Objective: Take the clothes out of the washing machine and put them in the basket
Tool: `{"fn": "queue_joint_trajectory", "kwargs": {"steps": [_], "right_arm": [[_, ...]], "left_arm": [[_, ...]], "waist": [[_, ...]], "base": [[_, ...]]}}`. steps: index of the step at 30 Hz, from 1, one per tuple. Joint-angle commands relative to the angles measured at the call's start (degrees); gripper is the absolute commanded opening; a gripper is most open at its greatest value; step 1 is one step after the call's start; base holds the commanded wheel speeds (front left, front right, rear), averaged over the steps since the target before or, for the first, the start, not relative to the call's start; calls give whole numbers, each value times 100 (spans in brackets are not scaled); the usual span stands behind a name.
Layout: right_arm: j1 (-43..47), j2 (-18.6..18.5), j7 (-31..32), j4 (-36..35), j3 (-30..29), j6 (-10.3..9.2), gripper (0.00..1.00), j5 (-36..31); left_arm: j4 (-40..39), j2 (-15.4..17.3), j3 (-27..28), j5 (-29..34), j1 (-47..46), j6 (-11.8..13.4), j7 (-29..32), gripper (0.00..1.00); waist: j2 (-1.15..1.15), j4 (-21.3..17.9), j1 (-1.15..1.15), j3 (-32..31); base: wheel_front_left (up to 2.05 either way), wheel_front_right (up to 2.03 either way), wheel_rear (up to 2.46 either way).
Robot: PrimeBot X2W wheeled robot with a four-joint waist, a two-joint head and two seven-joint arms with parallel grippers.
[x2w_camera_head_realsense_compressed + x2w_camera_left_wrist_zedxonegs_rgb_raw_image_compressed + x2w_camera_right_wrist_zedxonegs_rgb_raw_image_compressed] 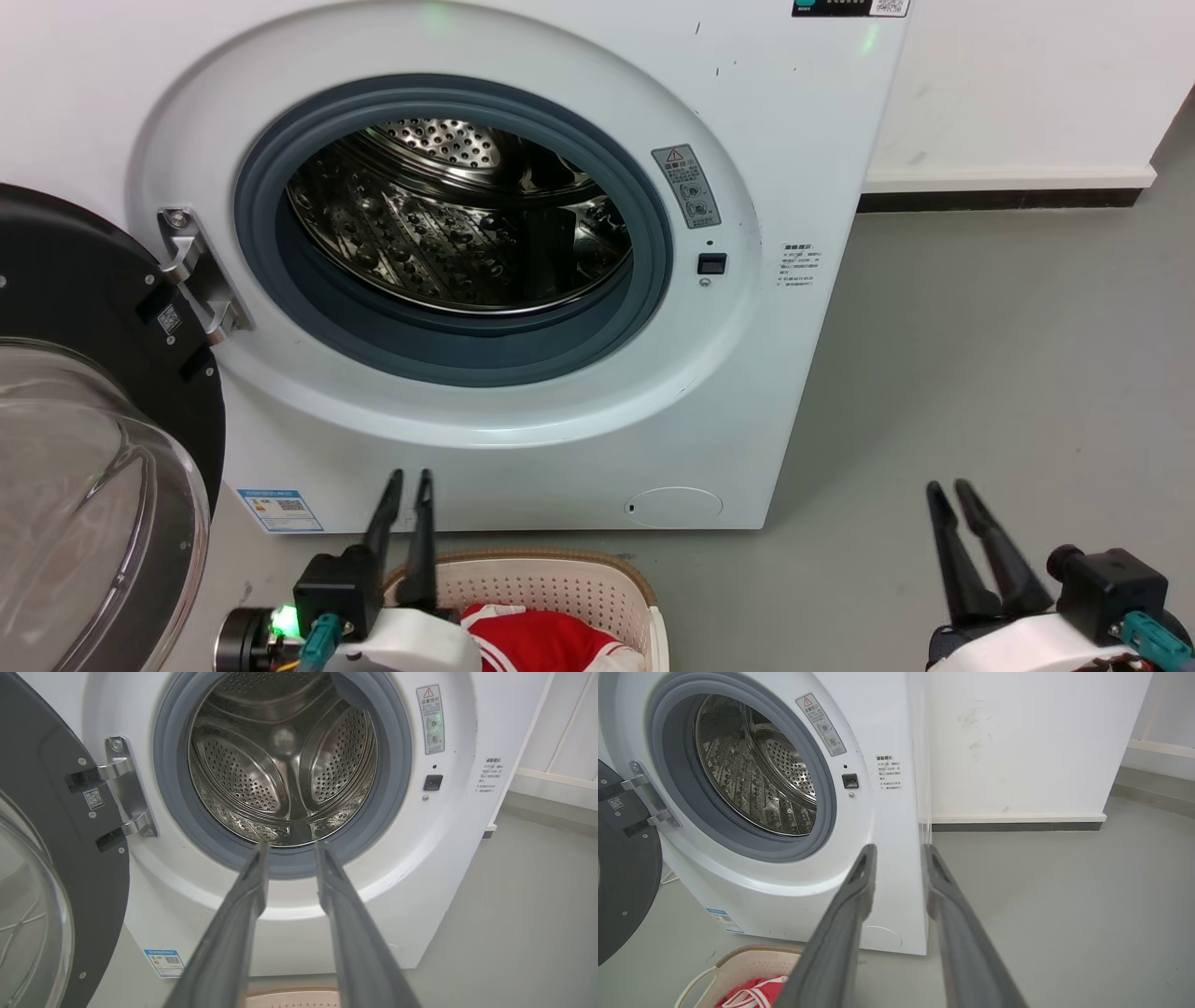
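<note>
From the head view, the washing machine stands from 9 to 1 o'clock. Its door hangs open at 9 o'clock, and bare perforated steel shows in the drum through the grey gasket. The basket sits on the grey floor at 6 o'clock, just in front of the machine's base. The clothes, red with white trim, lie inside it. The left tool is at 7 o'clock, over the basket's left rim, with its fingers a narrow gap apart and nothing between them. The right tool is at 4 o'clock over bare floor, well apart from the basket, also narrowly parted and holding nothing.

In the left wrist view, the left tool points at the lower gasket of the porthole at 12 o'clock. There is a narrow gap between its fingers and it is empty. The drum shows its steel paddles, the door is at 9 o'clock, and the basket's rim shows at 6 o'clock.

In the right wrist view, the right tool points at the machine's front right edge, its fingers narrowly apart and empty. The basket holding the clothes lies at 7 o'clock. A white wall stands at 1 o'clock.
</note>
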Motion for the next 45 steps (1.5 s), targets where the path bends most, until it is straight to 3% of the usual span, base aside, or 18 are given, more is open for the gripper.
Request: {"fn": "queue_joint_trajectory", "kwargs": {"steps": [1, 17, 45], "right_arm": [[19, -1, -25, -55, 32, 0, 0, 144], [-329, -128, 103, 369, -14, 0, 0, 2178], [-709, -206, 301, 867, -125, -1, 0, 4610]], "left_arm": [[-41, -2, 33, -144, -15, -34, 21, 0], [99, -57, 419, -2043, -156, -368, 475, 0], [236, -149, 922, -4374, -302, -798, 1056, 0]], "waist": [[0, 2, 0, 2], [0, 23, 0, 18], [0, 56, 0, 46]], "base": [[0, 0, 0], [0, 0, 0], [0, 0, 0]]}}
